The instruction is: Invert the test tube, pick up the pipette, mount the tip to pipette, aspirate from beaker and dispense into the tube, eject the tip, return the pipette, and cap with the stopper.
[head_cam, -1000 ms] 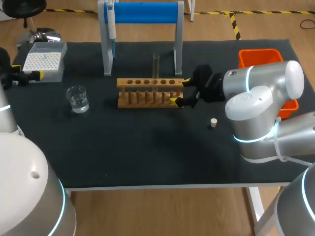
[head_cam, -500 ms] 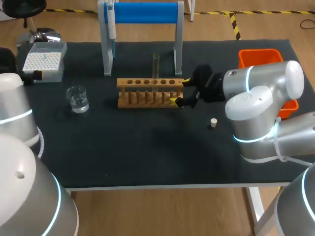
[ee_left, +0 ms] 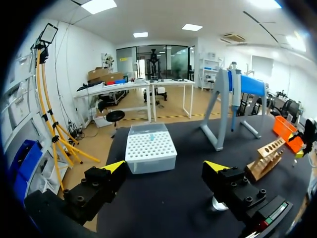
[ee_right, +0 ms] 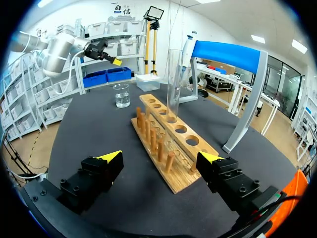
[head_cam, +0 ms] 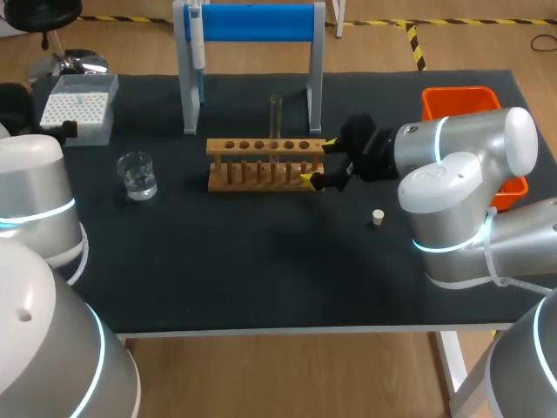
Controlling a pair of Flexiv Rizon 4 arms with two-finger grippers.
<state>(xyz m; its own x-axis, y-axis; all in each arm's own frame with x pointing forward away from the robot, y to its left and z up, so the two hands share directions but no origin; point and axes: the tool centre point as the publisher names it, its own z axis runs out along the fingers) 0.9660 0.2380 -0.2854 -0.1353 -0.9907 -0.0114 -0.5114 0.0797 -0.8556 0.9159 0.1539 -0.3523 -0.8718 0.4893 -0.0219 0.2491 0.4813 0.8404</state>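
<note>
Hovering at the rack's (head_cam: pixel 261 165) end, the right gripper (head_cam: pixel 318 162) gaped wide, holding nothing. The tube (head_cam: pixel 275 113) stood upright in the rack. Pipette (head_cam: pixel 197 39) hung behind the rack, likely next for the left gripper (ee_left: pixel 165 166), spread wide too and empty.

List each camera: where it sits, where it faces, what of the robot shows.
Head view: above and behind, looking down on the table; left arm and right arm show, right tool by the rack.
Left wrist view: on that wrist, facing the tip box; open left tool shows.
Right wrist view: on that wrist, facing along the rack toward the beaker; open right tool shows.
Shared: the rack, in all three.
</note>
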